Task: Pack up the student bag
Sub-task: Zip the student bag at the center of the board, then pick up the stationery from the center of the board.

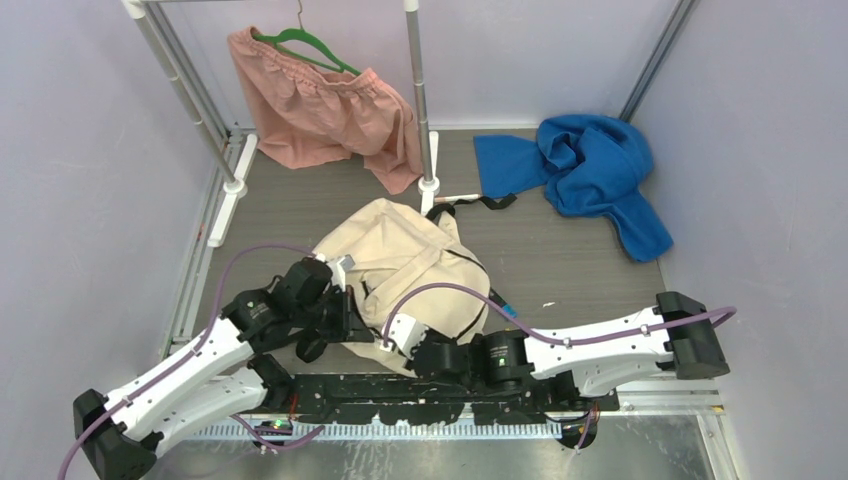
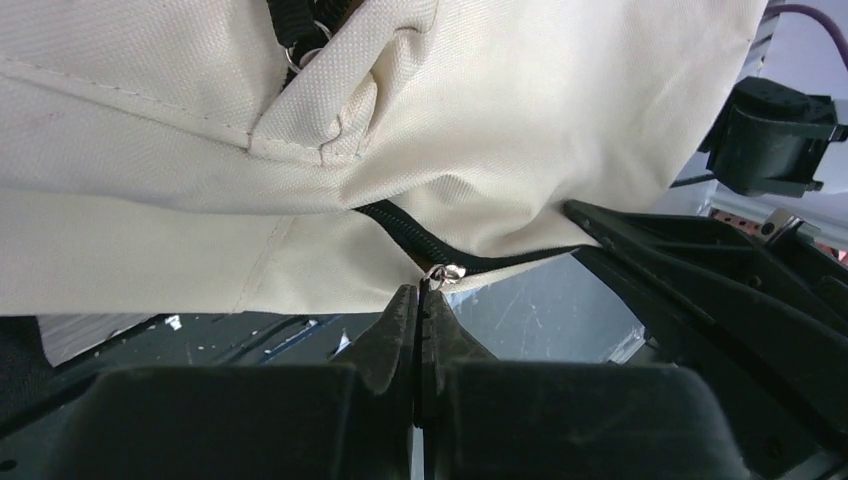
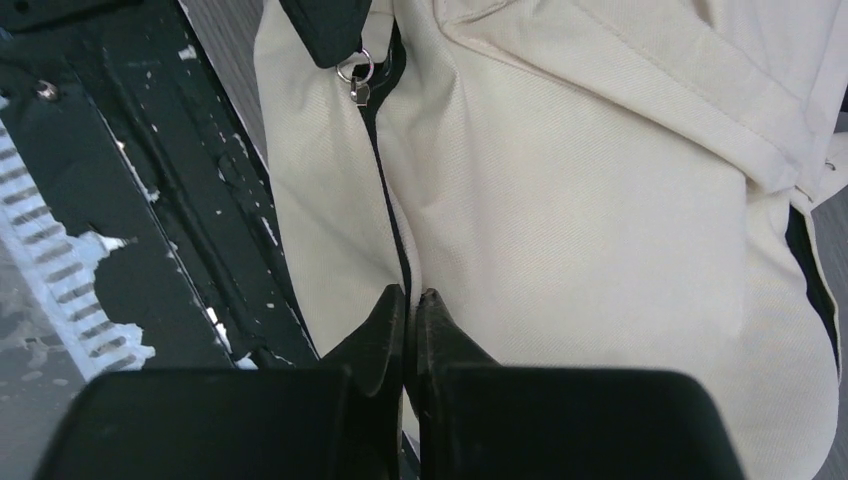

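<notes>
Slumping on the dark table (image 1: 560,260) just beyond the arm bases, the student bag (image 1: 400,260) lies cream and creased, with black straps trailing toward the far side. At its near left edge the left end effector (image 2: 418,292) has its jaws pressed together on the silver zip pull (image 2: 443,272), and the fabric is drawn to a point there along the black zip line. At the near right edge the right end effector (image 3: 410,295) is likewise closed tight, pinching the bag's cloth where the same zip line runs down between two bulging folds. The right wrist view shows the same silver ring pull (image 3: 355,75) at the left end effector's black fingertip. Only the overhead view takes in what lies farther off: a pink garment (image 1: 320,105) on a green hanger (image 1: 305,42) at the rack poles, and a blue fleece cloth (image 1: 585,170) heaped well apart on the far right.
</notes>
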{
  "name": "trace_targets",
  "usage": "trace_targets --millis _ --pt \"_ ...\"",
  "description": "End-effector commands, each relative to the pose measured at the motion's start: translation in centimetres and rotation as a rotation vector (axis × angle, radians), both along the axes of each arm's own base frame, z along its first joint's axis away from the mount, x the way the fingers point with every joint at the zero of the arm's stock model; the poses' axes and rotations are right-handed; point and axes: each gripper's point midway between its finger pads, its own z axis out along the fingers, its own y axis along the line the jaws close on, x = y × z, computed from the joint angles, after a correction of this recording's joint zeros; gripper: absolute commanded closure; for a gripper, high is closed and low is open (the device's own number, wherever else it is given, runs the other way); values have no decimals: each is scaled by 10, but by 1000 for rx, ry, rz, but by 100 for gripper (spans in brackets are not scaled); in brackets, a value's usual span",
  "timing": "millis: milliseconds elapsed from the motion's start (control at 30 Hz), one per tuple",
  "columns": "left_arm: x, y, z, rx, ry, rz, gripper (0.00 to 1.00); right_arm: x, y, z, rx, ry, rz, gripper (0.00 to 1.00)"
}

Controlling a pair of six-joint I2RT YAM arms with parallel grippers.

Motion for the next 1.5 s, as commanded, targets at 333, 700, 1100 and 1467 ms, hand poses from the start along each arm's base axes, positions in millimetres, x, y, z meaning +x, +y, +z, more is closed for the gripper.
trace_targets --millis 333,700,1100,1467 --pt "29 64 -5 312 -82 261 100 9 -29 24 96 -3 -85 99" --pt "40 92 10 372 -145 392 100 9 -33 1 44 0 -95 99" --pt "41 99 14 379 -159 430 100 13 -26 34 120 3 -134 39" --pt "62 75 71 265 -310 334 54 86 -81 91 407 135 -553 26"
